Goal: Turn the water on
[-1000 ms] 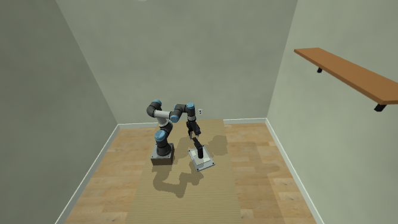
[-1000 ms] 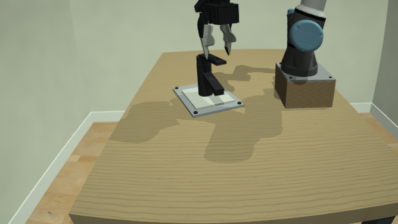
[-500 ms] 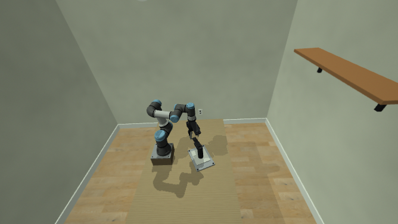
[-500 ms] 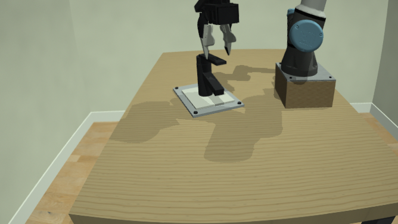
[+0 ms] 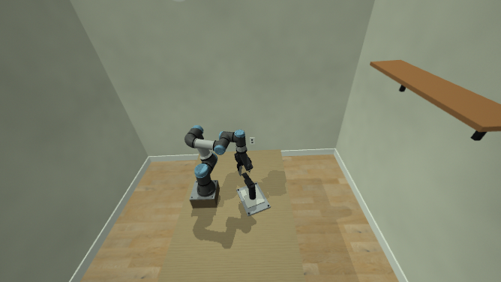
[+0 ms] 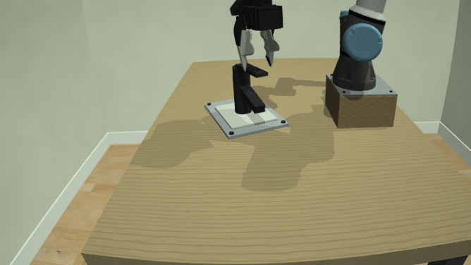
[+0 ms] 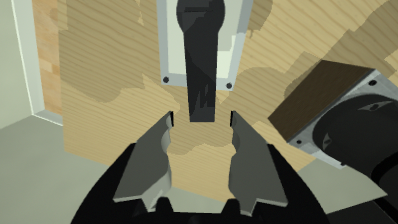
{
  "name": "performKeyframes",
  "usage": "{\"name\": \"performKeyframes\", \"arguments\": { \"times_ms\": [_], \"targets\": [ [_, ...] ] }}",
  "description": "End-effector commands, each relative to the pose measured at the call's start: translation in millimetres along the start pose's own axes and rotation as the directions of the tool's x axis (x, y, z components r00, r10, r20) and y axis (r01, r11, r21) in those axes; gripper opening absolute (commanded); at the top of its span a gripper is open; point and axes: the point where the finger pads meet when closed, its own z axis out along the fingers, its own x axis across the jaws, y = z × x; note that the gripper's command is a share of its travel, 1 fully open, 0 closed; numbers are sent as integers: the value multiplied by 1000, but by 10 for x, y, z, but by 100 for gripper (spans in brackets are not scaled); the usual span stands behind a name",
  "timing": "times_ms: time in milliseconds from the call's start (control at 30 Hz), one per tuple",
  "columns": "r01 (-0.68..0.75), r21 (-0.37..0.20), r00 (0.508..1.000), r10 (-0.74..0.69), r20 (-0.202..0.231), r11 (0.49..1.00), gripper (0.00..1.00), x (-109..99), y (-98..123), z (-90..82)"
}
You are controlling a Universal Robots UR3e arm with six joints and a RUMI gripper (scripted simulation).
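Observation:
The black tap (image 6: 243, 92) stands upright on a grey and white base plate (image 6: 247, 118) on the wooden table. Its short lever (image 6: 256, 71) sticks out roughly level from the top, above the spout. My gripper (image 6: 256, 63) hangs straight down just above the lever, with its fingers partly open and nothing between them. In the wrist view the lever (image 7: 201, 75) runs down the middle and its end lies level with the fingertips of the gripper (image 7: 201, 120), with a gap on each side. The top view shows the gripper (image 5: 244, 170) over the tap (image 5: 250, 190).
The arm's base sits on a wooden block (image 6: 360, 104) to the right of the tap, and shows in the wrist view (image 7: 325, 110). A wooden shelf (image 5: 439, 94) hangs on the right wall, far from the table.

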Motion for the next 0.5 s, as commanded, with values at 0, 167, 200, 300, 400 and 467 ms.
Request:
{"name": "performKeyframes", "arguments": {
  "times_ms": [0, 167, 200, 300, 400, 467],
  "targets": [
    [0, 2, 1000, 0, 2, 1000, 42, -5, -4, 26],
    [0, 2, 1000, 0, 2, 1000, 42, -5, -4, 49],
    [0, 2, 1000, 0, 2, 1000, 42, -5, -4, 57],
    [0, 2, 1000, 0, 2, 1000, 42, -5, -4, 84],
    [0, 2, 1000, 0, 2, 1000, 42, -5, -4, 112],
    [0, 2, 1000, 0, 2, 1000, 42, -5, -4, 131]
  ]
}}
